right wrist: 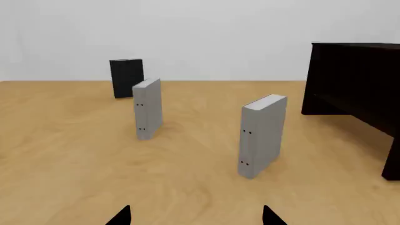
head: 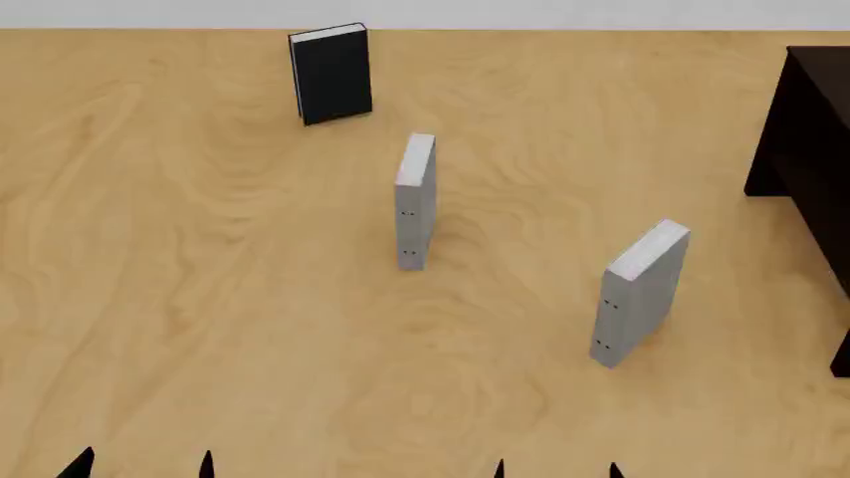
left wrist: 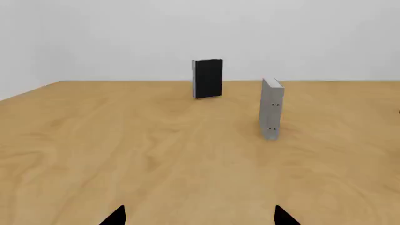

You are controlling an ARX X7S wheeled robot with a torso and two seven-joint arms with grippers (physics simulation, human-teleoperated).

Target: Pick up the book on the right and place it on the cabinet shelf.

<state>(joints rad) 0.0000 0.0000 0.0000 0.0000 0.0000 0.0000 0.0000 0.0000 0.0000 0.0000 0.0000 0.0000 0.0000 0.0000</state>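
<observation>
Book on the right (head: pixel 640 292), the thick light-grey hardback with dots low on its spine, stands upright on the wooden desk (head: pixel 199 299), ahead of the right claw (head: pixel 556 469) and a little toward the cabinet side of it, with bare desk between claw and book. Nothing of the task looks done: the book is untouched and no claw is in contact with anything. The right claw shows only as two dark fingertips at the lower edge of the head and right wrist views, spread apart with nothing between them, so it reads as open and empty; its fingertips sit wide enough that the book's spine falls within their span in the right wrist view. The left claw (head: pixel 143 466) likewise shows two separated tips, holding nothing, well off to the side of the target. Farther ahead of the right claw and toward the left one stands the second grey book (head: pixel 414 202), and beyond that the black book (head: pixel 330 74). The dark cabinet (head: pixel 807 129) stands beyond the book on the right claw's outer side; its shelf board cannot be clearly made out. Still left, by my judgement: the reach, the grasp, the lift, the carry and the placing.
</observation>
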